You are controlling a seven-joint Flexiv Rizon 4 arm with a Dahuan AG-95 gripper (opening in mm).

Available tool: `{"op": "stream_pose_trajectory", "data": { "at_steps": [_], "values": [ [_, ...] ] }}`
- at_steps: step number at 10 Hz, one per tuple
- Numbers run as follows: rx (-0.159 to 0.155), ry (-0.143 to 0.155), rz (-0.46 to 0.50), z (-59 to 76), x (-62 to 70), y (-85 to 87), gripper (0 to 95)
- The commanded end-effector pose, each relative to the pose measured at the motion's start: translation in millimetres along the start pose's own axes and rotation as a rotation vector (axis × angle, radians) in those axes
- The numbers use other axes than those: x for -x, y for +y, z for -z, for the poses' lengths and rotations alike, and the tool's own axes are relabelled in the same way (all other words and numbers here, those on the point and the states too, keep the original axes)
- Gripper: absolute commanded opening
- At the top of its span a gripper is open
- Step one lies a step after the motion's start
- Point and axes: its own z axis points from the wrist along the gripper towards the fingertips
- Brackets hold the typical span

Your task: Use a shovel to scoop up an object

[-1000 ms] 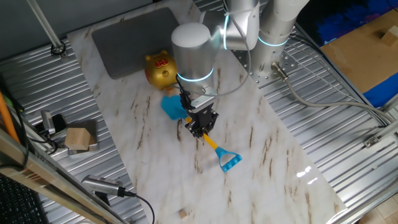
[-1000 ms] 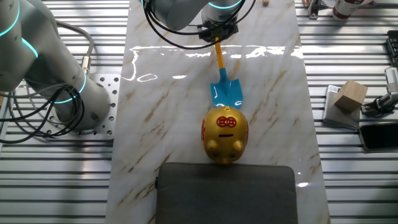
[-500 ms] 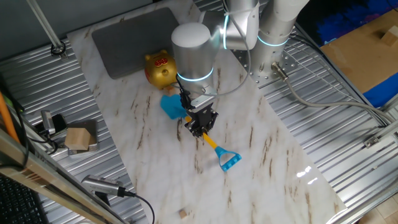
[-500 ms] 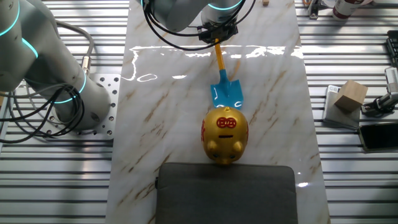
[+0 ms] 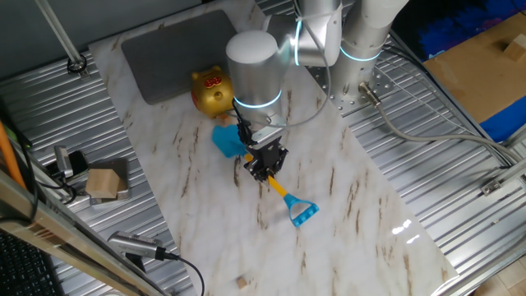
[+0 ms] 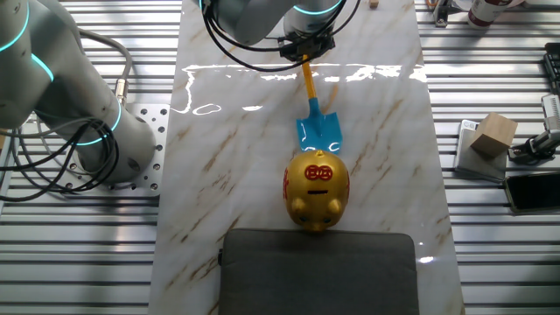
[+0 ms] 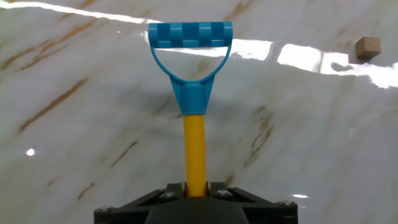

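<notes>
Gripper (image 5: pixel 265 168) closed on shovel (image 5: pixel 289 197) at the yellow shaft, jaws pinching it from both sides, no gap showing in hand view; shovel held just above marble table (image 5: pixel 362 205); blade (image 6: pixel 319 131) pts toward gold pig (image 6: pixel 315 188), just short of it, can't tell if touching; D-handle (image 7: pixel 190 46) on far side of gripper from blade; cube (image 5: pixel 242 282) near table edge, well apart from shovel; in hand view cube (image 7: pixel 367 48) sits up-right of handle; larger tan block (image 6: pixel 491 134) off the marble on the grating; grey pad (image 6: pixel 319 271) behind pig.
</notes>
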Motion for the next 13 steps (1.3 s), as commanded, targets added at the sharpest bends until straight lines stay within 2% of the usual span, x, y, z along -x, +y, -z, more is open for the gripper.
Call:
{"op": "stream_pose_trajectory", "data": {
  "at_steps": [1, 7, 9, 13],
  "values": [
    [0.001, -0.007, -0.005, 2.3, 0.0, 2.3, 0.0],
    [-0.01, -0.033, -0.019, 5.8, 2.1, 2.1, 0.0],
    [-0.012, -0.029, -0.01, 8.4, 8.7, -1.9, 0.0],
    [-0.018, -0.047, -0.021, 5.8, 19.7, -6.6, 0.0]
  ]
}}
